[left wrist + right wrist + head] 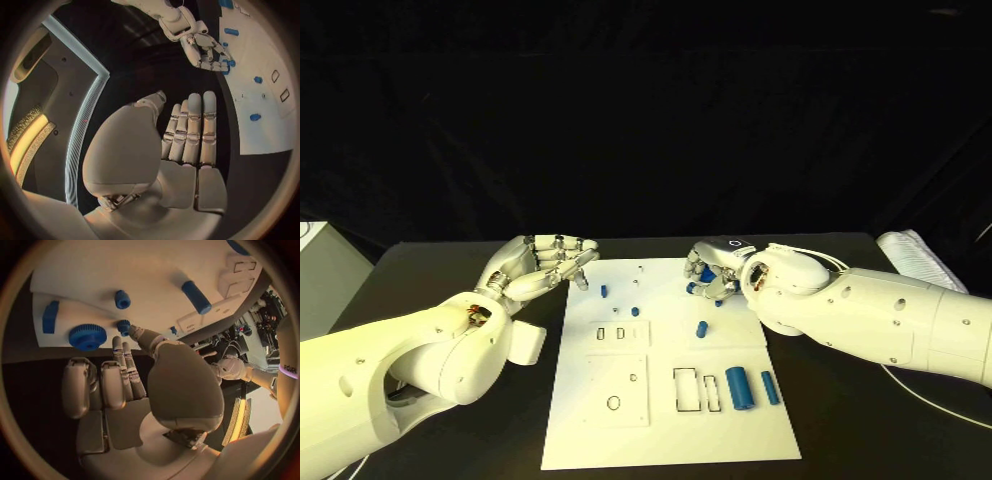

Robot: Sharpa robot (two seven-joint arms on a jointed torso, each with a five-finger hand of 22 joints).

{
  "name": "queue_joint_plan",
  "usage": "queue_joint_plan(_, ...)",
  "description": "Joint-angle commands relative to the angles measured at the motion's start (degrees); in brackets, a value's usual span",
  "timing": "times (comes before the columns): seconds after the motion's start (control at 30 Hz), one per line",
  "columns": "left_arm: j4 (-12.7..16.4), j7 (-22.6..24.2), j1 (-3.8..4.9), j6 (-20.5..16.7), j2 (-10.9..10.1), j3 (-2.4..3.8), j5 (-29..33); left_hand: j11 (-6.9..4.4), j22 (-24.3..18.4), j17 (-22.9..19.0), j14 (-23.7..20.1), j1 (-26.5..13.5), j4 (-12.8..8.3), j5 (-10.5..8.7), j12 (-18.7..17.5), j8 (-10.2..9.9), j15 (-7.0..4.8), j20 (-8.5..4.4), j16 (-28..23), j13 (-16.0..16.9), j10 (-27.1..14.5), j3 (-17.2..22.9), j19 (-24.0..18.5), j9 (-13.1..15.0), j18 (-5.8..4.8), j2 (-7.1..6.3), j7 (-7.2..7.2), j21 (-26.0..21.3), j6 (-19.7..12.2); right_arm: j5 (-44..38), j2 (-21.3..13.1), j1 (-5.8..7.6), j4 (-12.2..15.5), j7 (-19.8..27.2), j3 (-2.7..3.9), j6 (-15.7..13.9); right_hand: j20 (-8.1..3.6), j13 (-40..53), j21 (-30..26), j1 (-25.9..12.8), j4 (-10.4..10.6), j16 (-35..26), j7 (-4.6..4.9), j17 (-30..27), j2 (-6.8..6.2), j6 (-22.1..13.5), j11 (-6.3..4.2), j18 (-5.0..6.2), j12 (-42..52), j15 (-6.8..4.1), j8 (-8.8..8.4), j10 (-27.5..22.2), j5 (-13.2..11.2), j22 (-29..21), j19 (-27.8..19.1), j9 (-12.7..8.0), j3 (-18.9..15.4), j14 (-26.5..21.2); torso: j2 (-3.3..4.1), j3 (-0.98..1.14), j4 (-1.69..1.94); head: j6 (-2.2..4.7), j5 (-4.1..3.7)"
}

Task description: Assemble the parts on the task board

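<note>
The desk (459, 262) is carrying the white task board (668, 420) in its middle, long side running away from the robot. The left arm (387, 370) is coming in w/ its left hand (538, 265) hovering just off the board's far left edge; its fingers (190, 130) are lying straight and close together, holding nothing. The right arm (906, 320) is reaching to the board's far right corner, where the right hand (718, 272) is sitting over a cluster of blue parts; its fingers (122, 365) are stretching toward a small blue part (124, 326), but can't tell if they're gripping it or only touching. Near them, on the board, a toothed blue wheel (87, 336) is lying beside a flat blue block (50, 316). Two blue cylinders (738, 388) are lying side by side at the board's right, next to a rectangular slot (689, 390). Small blue pegs (635, 311) are standing around the board's far half, apart from each other.
</note>
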Motion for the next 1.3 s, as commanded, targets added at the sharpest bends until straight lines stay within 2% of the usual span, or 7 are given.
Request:
queue_joint_plan(0.03, 0.20, 0.08, 0.14, 0.34, 0.00, 0.06, 0.44, -0.03, 0.09, 0.10, -0.34, -0.45, 0.16, -0.28, 0.30, 0.18, -0.03, -0.09, 0.22, 0.05, 0.29, 0.11, -0.51, 0.09, 0.71, -0.16, -0.03, 0.39, 0.12, -0.88, 0.27, -0.08, -0.33, -0.32, 0.01, 1.67, 0.27, 0.15, 0.33, -0.36, 0.48, 0.25, 0.18, 0.11, 0.21, 0.15, 0.01, -0.43, -0.04, 0.30, 0.38, -0.09, 0.19, 0.04, -0.06, 0.11, 0.08, 2.66, 0.29, -0.01, 0.03, 0.10, 0.06)
queue_joint_plan(0.2, 0.20, -0.01, 0.18, 0.41, -0.03, 0.06, 0.57, -0.03, 0.09, 0.10, -0.34, -0.45, 0.16, -0.28, 0.30, 0.18, -0.03, -0.09, 0.22, 0.05, 0.29, 0.11, -0.51, 0.09, 0.71, -0.16, -0.03, 0.39, 0.12, -0.90, 0.54, -0.15, -0.82, -0.49, 0.01, 2.32, 0.28, 0.25, 0.46, -0.28, 0.58, 0.32, 0.10, 0.12, 0.44, 0.30, -0.07, -0.44, 0.03, 0.24, 0.49, 0.14, 0.20, 0.22, -0.05, 0.23, 0.17, 2.64, 0.46, -0.12, 0.08, 0.23, -0.03)
queue_joint_plan(0.57, 0.17, -0.17, 0.20, 0.50, -0.06, 0.06, 0.81, -0.03, 0.09, 0.10, -0.34, -0.45, 0.16, -0.28, 0.30, 0.18, -0.03, -0.09, 0.22, 0.05, 0.29, 0.11, -0.51, 0.09, 0.71, -0.16, -0.03, 0.39, 0.12, -0.88, 0.77, -0.18, -1.10, -0.36, 0.00, 2.08, 0.20, 0.57, 1.41, 0.01, 0.75, 0.53, -0.22, 0.17, 1.02, 0.99, -0.36, -0.65, 0.21, 0.06, 0.97, 1.00, 0.19, 1.60, 0.28, 0.66, 0.55, 2.60, 0.72, -0.18, 0.20, 0.21, -0.18)
queue_joint_plan(0.8, 0.18, -0.31, 0.22, 0.55, -0.10, 0.06, 0.89, -0.03, 0.19, 0.10, -0.37, -0.50, 0.18, -0.25, 0.29, 0.18, -0.02, -0.08, 0.29, 0.06, 0.26, 0.17, -0.55, 0.11, 0.71, -0.05, -0.02, 0.55, 0.11, -0.48, 0.83, -0.18, -1.15, 0.18, 0.00, -1.08, -0.29, 1.43, 4.22, 0.04, 1.18, 0.86, -1.12, 0.28, 1.99, 2.79, -1.26, -1.39, 0.82, -0.63, 2.29, 3.72, 0.11, 5.68, 1.57, 1.73, 0.93, 2.59, 0.86, -0.22, 0.29, 0.22, -0.14)
queue_joint_plan(0.93, 0.16, -0.38, 0.22, 0.56, -0.14, 0.06, 0.95, -0.03, 0.19, 0.10, -0.37, -0.50, 0.18, -0.25, 0.29, 0.18, -0.02, -0.08, 0.29, 0.06, 0.26, 0.17, -0.55, 0.11, 0.71, -0.05, -0.02, 0.55, 0.11, -0.41, 0.85, -0.19, -1.00, -0.01, 0.00, -3.82, -0.94, 2.26, 6.34, 1.58, 0.66, 1.16, -2.13, 0.51, 4.03, 4.71, -2.30, -1.98, 1.28, -1.55, 3.86, 5.97, 0.21, 8.78, 2.60, 3.05, 2.08, 2.63, 0.95, -0.23, 0.31, 0.38, -0.16)
queue_joint_plan(1.07, 0.14, -0.47, 0.23, 0.54, -0.17, 0.06, 1.00, -0.02, 0.24, 0.10, -0.39, -0.52, 0.19, -0.25, 0.28, 0.18, -0.02, -0.08, 0.33, 0.06, 0.24, 0.22, -0.59, 0.13, 0.71, 0.03, -0.01, 0.64, 0.10, -0.65, 0.92, -0.19, -0.86, -0.67, 0.00, -7.10, -1.23, 2.72, 7.12, 1.88, 0.29, 1.25, -2.38, 0.47, 4.50, 5.12, -2.61, -2.20, 1.30, -1.83, 4.62, 6.76, 0.16, 9.92, 2.95, 3.92, 2.29, 2.63, 1.02, -0.29, 0.35, 0.59, -0.17)
queue_joint_plan(1.3, 0.07, -0.59, 0.26, 0.49, -0.30, 0.06, 1.11, -0.01, 0.35, 0.12, -0.37, -0.49, 0.15, -0.25, 0.27, 0.18, -0.03, -0.07, 0.45, 0.07, 0.21, 0.30, -0.62, 0.15, 0.72, 0.12, 0.01, 0.82, 0.07, -1.28, 1.48, -0.16, -0.29, -2.10, 0.03, -11.72, -1.35, 2.96, 7.79, 1.88, 0.03, 1.20, -2.40, 0.29, 4.34, 5.17, -2.71, -2.40, 1.27, -1.92, 4.96, 7.09, 0.13, 10.91, 3.30, 4.40, 2.20, 2.59, 1.08, -0.37, 0.42, 0.84, -0.19)
